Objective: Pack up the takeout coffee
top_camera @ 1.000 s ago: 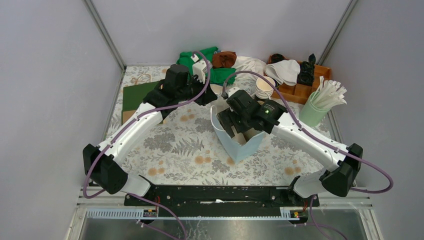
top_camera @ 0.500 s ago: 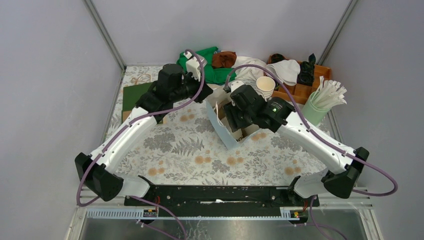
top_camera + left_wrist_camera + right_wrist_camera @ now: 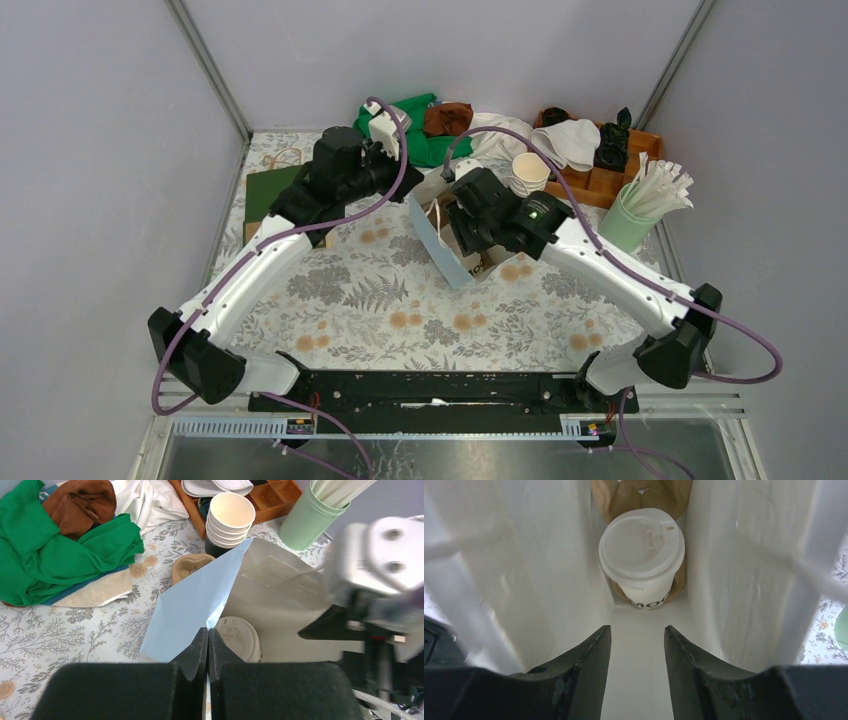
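Coffee (image 3: 642,555): paper cup, round white lid facing the bag mouth.
Bag (image 3: 195,605): pale-blue paper, tilted.
Left claw (image 3: 207,632): pinching the bag edge.
Right claw (image 3: 636,630): spread, empty.

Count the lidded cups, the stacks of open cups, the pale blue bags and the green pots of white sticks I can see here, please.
Lidded cup: 1
Stack of open cups: 1
Pale blue bag: 1
Green pot of sticks: 1
Total: 4
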Controlling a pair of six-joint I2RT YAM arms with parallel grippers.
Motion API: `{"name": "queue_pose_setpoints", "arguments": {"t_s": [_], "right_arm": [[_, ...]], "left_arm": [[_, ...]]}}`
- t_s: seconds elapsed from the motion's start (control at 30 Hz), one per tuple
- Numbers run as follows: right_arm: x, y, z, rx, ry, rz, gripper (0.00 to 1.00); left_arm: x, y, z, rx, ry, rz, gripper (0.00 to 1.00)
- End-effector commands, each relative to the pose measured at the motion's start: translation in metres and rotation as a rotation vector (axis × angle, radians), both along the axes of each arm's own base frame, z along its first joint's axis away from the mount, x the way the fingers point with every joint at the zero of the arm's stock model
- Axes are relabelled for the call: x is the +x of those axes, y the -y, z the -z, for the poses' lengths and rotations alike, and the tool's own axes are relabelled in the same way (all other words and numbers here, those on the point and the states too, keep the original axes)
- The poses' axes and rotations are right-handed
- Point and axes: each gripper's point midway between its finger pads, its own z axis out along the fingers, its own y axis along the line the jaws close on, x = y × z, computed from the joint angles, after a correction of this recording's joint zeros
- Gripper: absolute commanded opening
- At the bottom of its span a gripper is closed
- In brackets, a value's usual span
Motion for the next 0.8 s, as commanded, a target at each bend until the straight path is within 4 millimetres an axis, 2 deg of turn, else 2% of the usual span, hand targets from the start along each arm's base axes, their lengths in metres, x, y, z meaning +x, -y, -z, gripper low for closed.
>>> {"name": "queue_pose_setpoints", "arguments": {"t_s": [0.0,0.2,0.37,0.5,0.63,0.77], "right_arm": [[0.028,-0.011,0.006,0.037,0.026,0.061,0.51],[0.048,-0.021,0.024,-0.026,0.026,0.072,0.64],[0.055,-0.025,0.038,-0.040,0.037,0.061,0.85],[0.061,-0.031,0.046,-0.045,0.055,0.040,0.95],[0.066,-0.039,0.054,-0.028,0.079,0.002,0.99],[0.067,-0.042,0.069,-0.007,0.117,-0.035,0.96]], "left_arm": [[-0.002,-0.001,-0.036,-0.064,0.107,0.000,0.00],[-0.002,0.002,-0.035,-0.081,0.089,0.005,0.00],[-0.002,0.004,-0.035,-0.086,0.083,0.009,0.00],[-0.003,0.005,-0.034,-0.092,0.071,0.010,0.00],[-0.003,0.006,-0.032,-0.096,0.058,0.013,0.00],[-0.003,0.007,-0.030,-0.095,0.046,0.013,0.00]]}}
